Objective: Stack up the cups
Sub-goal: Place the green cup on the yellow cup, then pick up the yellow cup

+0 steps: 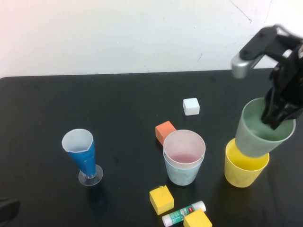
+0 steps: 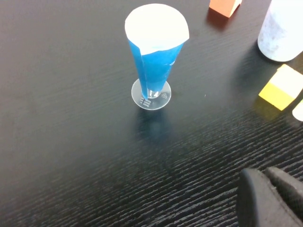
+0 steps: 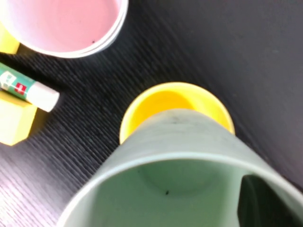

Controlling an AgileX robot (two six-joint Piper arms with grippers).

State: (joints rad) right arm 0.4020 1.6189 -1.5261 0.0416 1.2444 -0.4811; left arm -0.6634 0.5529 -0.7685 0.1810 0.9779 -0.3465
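My right gripper (image 1: 279, 116) is shut on the far rim of the sage green cup (image 1: 258, 135), with one finger (image 3: 255, 203) inside the wall. The green cup hangs tilted, its base at the mouth of the yellow cup (image 1: 245, 168), which stands on the table at the right. In the right wrist view the green cup (image 3: 180, 156) covers part of the yellow cup (image 3: 165, 101). The pink cup (image 1: 183, 146) sits nested inside the light blue cup (image 1: 182, 174) at the table's middle. My left gripper (image 1: 7, 210) rests shut and empty at the near left corner, its fingers (image 2: 251, 198) pressed together.
A narrow blue-and-white conical cup (image 1: 83, 151) on a clear foot stands at the left. An orange block (image 1: 165, 131) and a white block (image 1: 191, 106) lie behind the nested cups. Two yellow blocks (image 1: 161, 199) (image 1: 197, 219) and a glue stick (image 1: 183, 213) lie near the front edge.
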